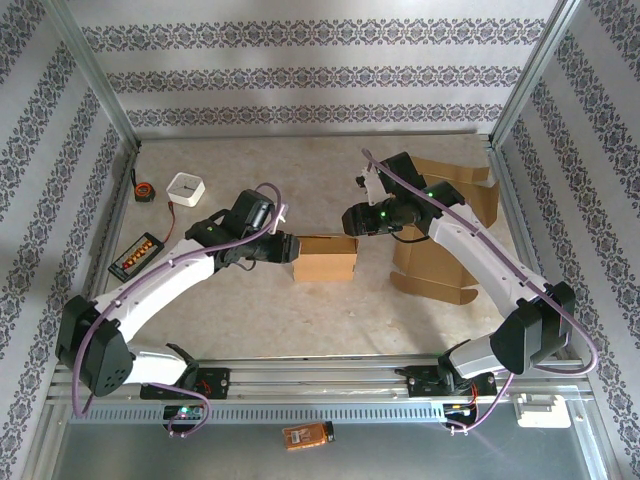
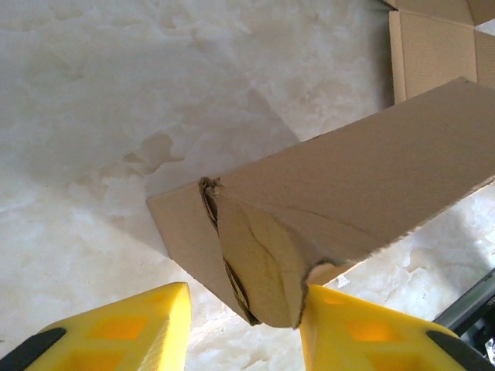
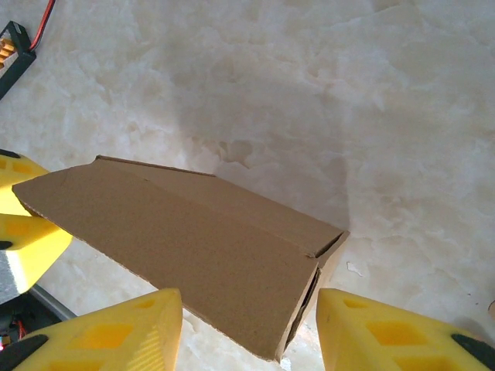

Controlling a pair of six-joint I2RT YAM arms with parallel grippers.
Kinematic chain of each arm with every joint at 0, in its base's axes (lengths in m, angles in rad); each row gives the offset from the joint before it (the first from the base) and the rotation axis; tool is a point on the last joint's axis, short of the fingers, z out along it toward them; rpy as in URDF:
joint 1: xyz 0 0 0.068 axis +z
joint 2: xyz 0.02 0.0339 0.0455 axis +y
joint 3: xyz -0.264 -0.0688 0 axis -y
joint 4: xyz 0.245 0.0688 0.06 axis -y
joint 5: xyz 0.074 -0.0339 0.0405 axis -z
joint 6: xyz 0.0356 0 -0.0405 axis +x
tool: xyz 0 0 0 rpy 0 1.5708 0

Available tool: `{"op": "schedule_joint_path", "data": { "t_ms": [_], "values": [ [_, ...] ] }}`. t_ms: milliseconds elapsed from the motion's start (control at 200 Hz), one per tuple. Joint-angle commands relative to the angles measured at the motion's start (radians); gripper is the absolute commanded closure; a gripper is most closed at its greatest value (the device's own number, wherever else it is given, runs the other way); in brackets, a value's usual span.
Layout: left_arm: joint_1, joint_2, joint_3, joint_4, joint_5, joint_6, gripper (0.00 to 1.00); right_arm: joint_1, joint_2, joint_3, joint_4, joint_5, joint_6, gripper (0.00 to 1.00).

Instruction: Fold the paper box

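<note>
Box [image 1: 325,258] at mid-worktop [image 1: 300,320], top seam closed, ends folded in; contents hidden. Left tool [image 1: 288,247] at box's 9 o'clock end, partly open, straddling crumpled end flap [image 2: 259,263]: one finger [image 2: 363,332] touching flap, other clear, no grip. Right tool [image 1: 352,222] at box's 1 o'clock corner, partly open around that end, holding nothing. Flat cardboard [image 1: 440,265] lying at 3 o'clock of box.
</note>
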Motion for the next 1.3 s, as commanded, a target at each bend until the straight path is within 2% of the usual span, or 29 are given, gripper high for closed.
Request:
{"op": "schedule_joint_path", "data": {
  "t_ms": [0,230,360,405,525,665,999,1194,1294],
  "values": [
    [-0.011,-0.041,0.022,0.016,-0.021,0.011,0.61,-0.006,-0.001,0.008,-0.015,0.011,-0.020,0.50],
    [-0.011,-0.019,0.029,0.004,-0.019,0.009,0.76,-0.007,0.000,0.008,-0.016,0.007,-0.022,0.50],
    [-0.011,-0.007,0.029,-0.009,-0.025,0.005,0.78,-0.007,0.000,0.010,-0.018,0.007,-0.022,0.50],
    [-0.011,-0.004,0.029,-0.010,-0.019,0.004,0.75,-0.007,-0.002,0.008,-0.018,0.008,-0.022,0.50],
    [-0.011,-0.007,0.026,0.029,0.024,0.001,0.60,-0.007,-0.001,0.005,-0.018,0.007,-0.022,0.50],
    [-0.011,-0.014,0.010,0.091,0.058,-0.010,0.58,-0.007,-0.002,0.004,-0.018,0.004,-0.022,0.50],
    [-0.011,0.025,0.027,0.036,0.013,0.000,0.66,-0.006,-0.002,0.004,-0.019,0.004,-0.024,0.50],
    [-0.011,0.024,0.026,0.031,0.006,-0.001,0.79,-0.007,-0.001,0.002,-0.019,0.004,-0.024,0.50],
    [-0.011,0.022,0.027,0.036,0.006,-0.006,0.82,-0.007,-0.003,0.001,-0.019,0.001,-0.023,0.50]
  ]
}}
